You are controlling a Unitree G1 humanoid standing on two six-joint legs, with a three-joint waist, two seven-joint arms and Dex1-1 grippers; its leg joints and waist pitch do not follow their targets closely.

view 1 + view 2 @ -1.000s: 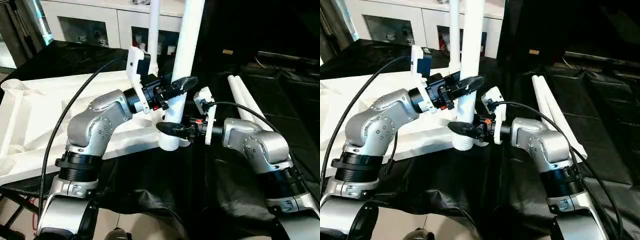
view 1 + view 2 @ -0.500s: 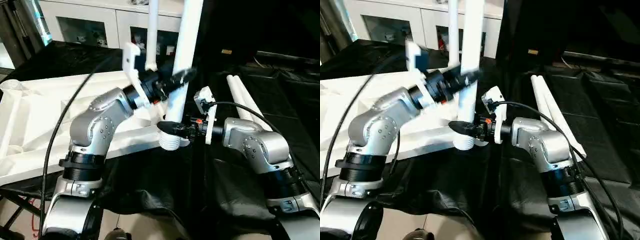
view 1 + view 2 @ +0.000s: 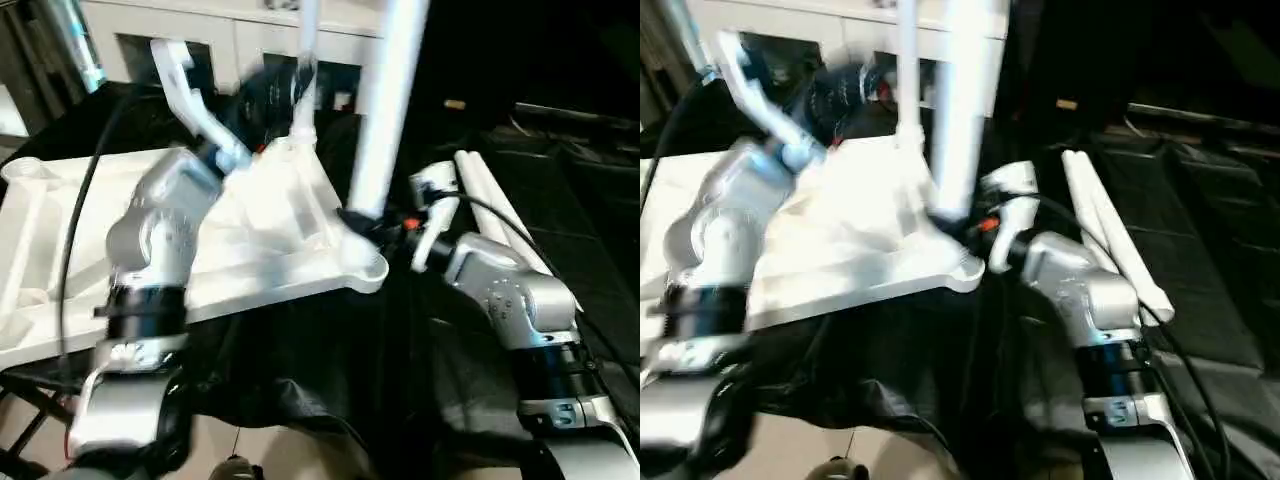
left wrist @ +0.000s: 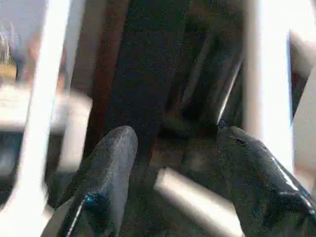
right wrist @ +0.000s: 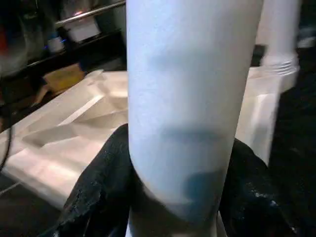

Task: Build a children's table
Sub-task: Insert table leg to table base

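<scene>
No brand, label or writing can be read anywhere.

The right pincer [image 5: 173,197] is clenched on the lower part of a long white tubular plastic leg [image 3: 385,110], a black finger [image 5: 101,187] being pressed against each side of the tube. The leg is held upright at the near corner socket [image 3: 362,268] of the square white plastic table top [image 3: 270,215], which is laid ribbed underside up on the desk covered in black cloth [image 3: 330,350]. Whether the leg's foot is seated in the socket cannot be told.

The left pincer [image 4: 173,148] is released, its two black fingers [image 4: 111,163] spread with nothing between them. In the head views it is badly blurred, at about 11 o'clock from the held leg.

A second upright leg [image 3: 305,70] is seen at the far corner, cut off at the top. Two spare white legs [image 3: 490,205] are laid on the cloth at 3 o'clock of the top. A white cabinet with glass fronts [image 3: 230,45] is partly hidden behind.
</scene>
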